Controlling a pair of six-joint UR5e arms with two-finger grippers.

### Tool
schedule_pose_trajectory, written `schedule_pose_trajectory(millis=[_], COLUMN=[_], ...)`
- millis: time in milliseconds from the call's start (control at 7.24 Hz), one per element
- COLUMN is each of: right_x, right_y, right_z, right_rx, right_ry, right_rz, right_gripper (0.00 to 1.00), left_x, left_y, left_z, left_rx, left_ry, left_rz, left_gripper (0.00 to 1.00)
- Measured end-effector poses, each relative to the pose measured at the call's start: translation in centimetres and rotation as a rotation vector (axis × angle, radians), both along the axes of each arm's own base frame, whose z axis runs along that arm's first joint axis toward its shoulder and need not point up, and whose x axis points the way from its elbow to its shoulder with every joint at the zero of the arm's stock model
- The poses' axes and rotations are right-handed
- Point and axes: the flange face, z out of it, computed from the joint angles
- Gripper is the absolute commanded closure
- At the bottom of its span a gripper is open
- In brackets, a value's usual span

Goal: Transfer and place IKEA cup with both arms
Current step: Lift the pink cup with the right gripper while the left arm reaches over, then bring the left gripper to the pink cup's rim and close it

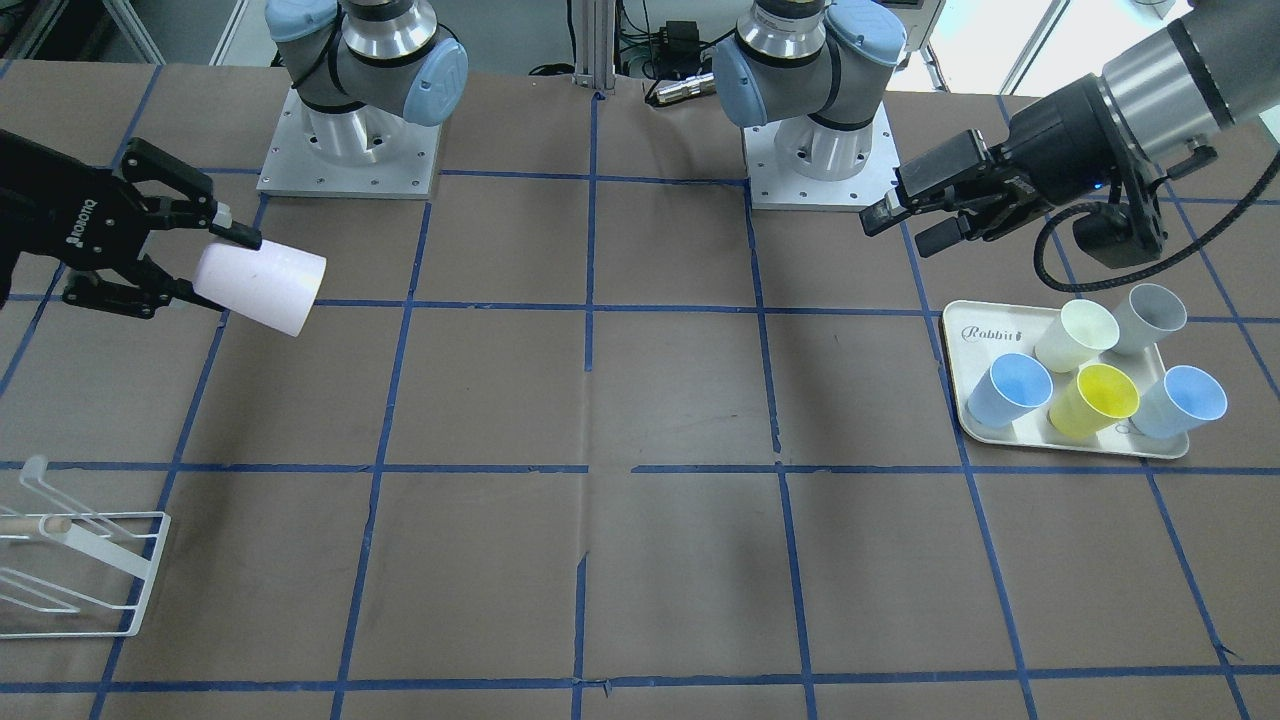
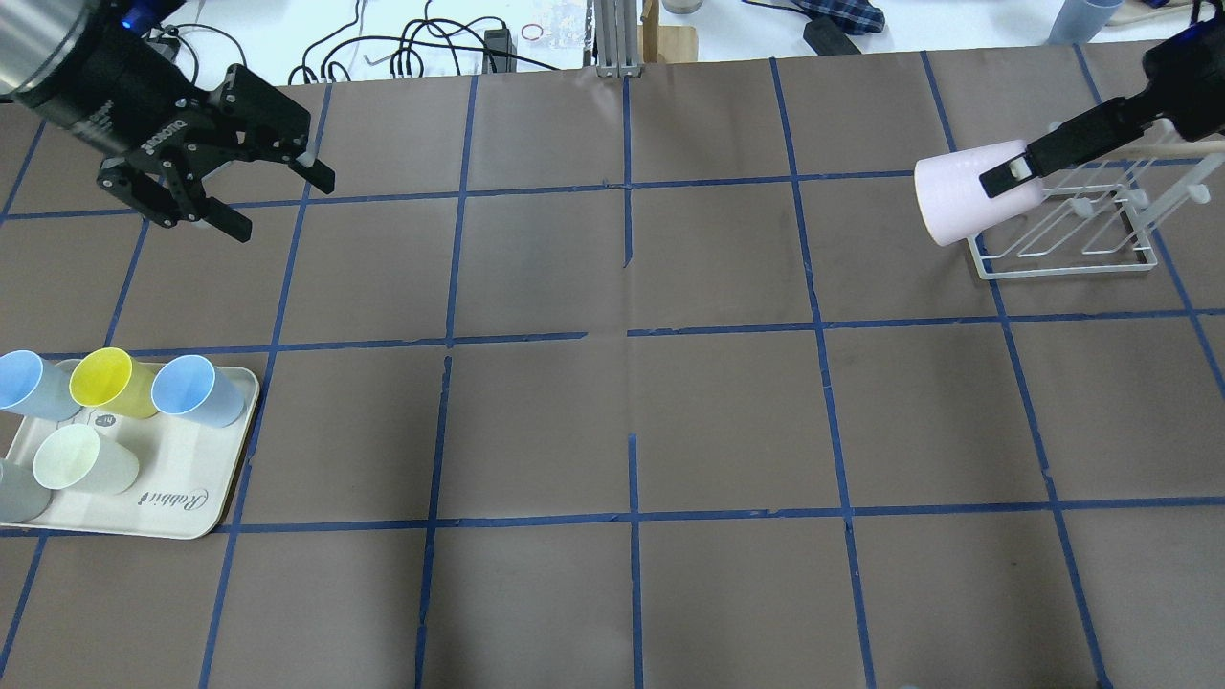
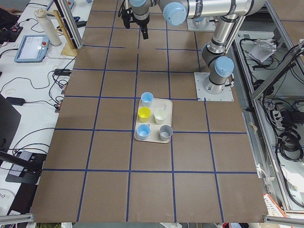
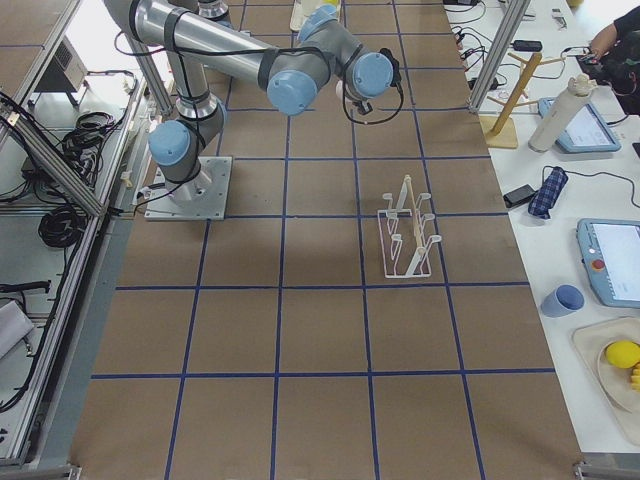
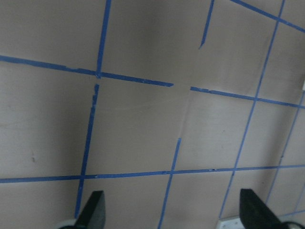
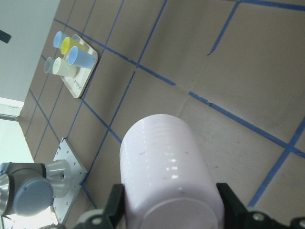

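The pale pink IKEA cup (image 1: 262, 287) lies on its side in the air, held in my right gripper (image 1: 228, 268), whose fingers are shut on its base. The overhead view shows the cup (image 2: 957, 206) beside the white rack, with my right gripper (image 2: 995, 184) on it. The right wrist view shows the cup (image 6: 164, 171) between the fingers (image 6: 228, 202). My left gripper (image 2: 282, 206) is open and empty, high over the table's far left part. It also shows in the front view (image 1: 900, 232) and the left wrist view (image 5: 172, 212).
A cream tray (image 2: 182, 498) holds two light blue cups, a yellow cup (image 2: 107, 381), a cream-green cup (image 2: 81, 459) and a grey cup; it also shows in the front view (image 1: 975, 335). A white wire rack (image 2: 1072, 234) stands by my right gripper.
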Motion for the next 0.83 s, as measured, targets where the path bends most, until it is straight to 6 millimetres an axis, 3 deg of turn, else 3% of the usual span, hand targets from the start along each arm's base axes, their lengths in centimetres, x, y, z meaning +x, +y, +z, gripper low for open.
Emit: schedule_pose_trajectory(millis=[138,276,691,829], right_x=[2.9,5.8,10.5,11.7], right_y=[0.3,0.5,1.0,1.5], right_z=[-0.2,-0.2,-0.4,0.2], right_rx=[0.017,0.019,0.008,-0.014], right_ry=[-0.028,-0.058,-0.192,-0.230], right_rz=[0.052,0.095,0.085,0.081], right_gripper=[0.50,0.49,0.49,0.49], left_x=[-0.2,-1.8,-11.8,-13.8], left_y=[0.0,-0.3,-0.7,-0.6], left_z=[-2.3,-4.2,-8.7,-10.4], left_rx=[0.009,0.017,0.047,0.034], left_ry=[0.159,0.308,0.591,0.670], left_rz=[0.060,0.110,0.107,0.120], left_gripper=[0.00,0.00,0.00,0.00])
